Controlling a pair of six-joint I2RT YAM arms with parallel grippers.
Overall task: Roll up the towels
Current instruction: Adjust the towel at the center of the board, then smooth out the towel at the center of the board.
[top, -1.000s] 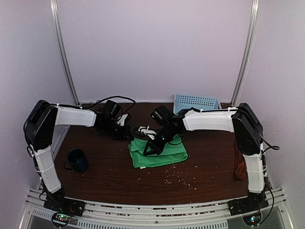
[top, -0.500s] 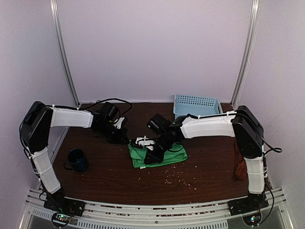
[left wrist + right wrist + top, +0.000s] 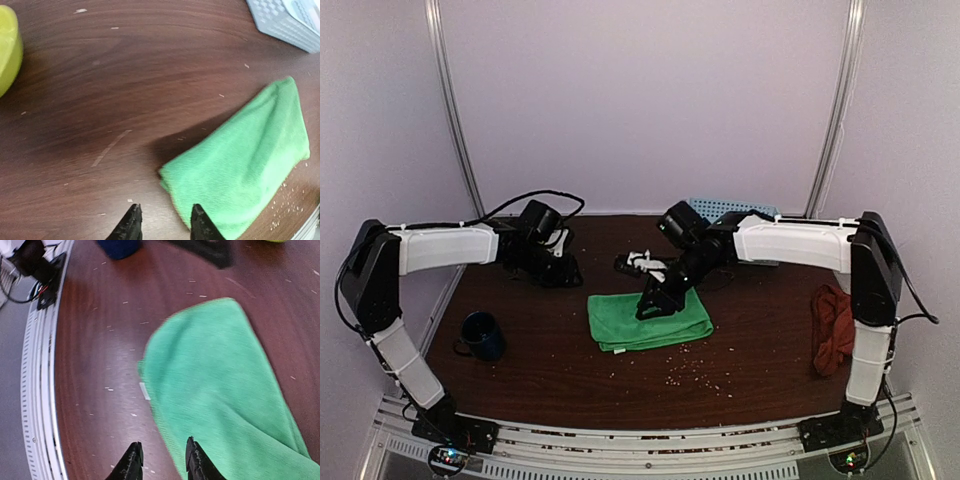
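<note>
1. Green towel lies folded flat at the middle of the table; the rust-red towel is bunched at the right edge, well apart.
2. Both look light, soft and limp, likely to slump unless rolled tightly; a corner or short edge seems the best hold.
3. Left gripper hovers just beside the green towel's corner, jaws partly parted, empty.
4. Right gripper hangs over the cloth's edge, likewise parted, holding nothing.
5. Light-blue basket stands behind.

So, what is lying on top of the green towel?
Nothing lies on the green towel; its top is bare cloth. The right gripper hangs over its near edge, hiding a small part from above.
</note>
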